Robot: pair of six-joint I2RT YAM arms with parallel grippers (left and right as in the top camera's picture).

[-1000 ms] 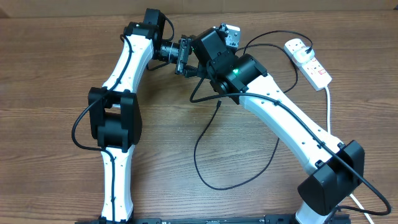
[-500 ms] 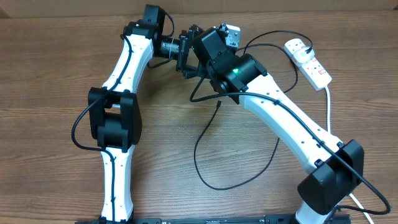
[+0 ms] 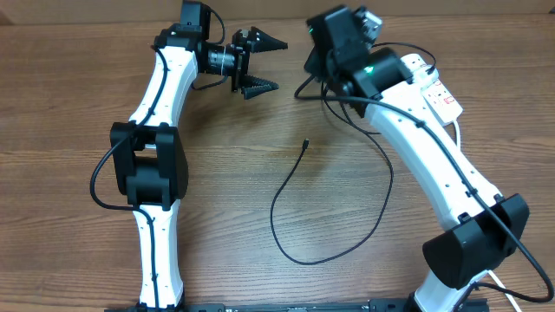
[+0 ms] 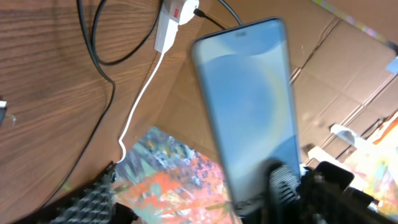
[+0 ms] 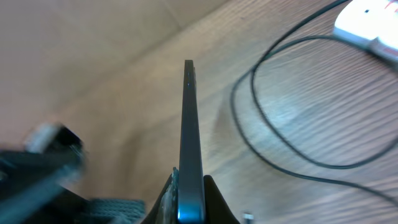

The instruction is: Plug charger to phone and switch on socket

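In the right wrist view the phone (image 5: 189, 118) stands edge-on, and my right gripper (image 5: 190, 202) is shut on its lower end. The left wrist view shows its pale blue screen (image 4: 249, 106) upright in the air, facing my left gripper. My left gripper (image 3: 279, 65) is open at the back left, apart from the phone, one ribbed finger (image 4: 81, 205) showing. The charger (image 3: 299, 251) loops over the table, its connector tip (image 3: 305, 143) lying loose mid-table. The white socket (image 3: 438, 91) lies at the back right, partly behind the right arm, with the black plug in it (image 4: 198, 10).
A thick white cord (image 4: 143, 93) runs from the socket (image 4: 169, 22) off the table's right edge. Cardboard walls (image 4: 348, 62) stand behind the table. A colourful patterned surface (image 4: 180, 174) shows past the table edge in the left wrist view.
The left gripper has opened, let go of the phone and drawn back to the left. The right arm has swung right and back, carrying the phone away from the left gripper.
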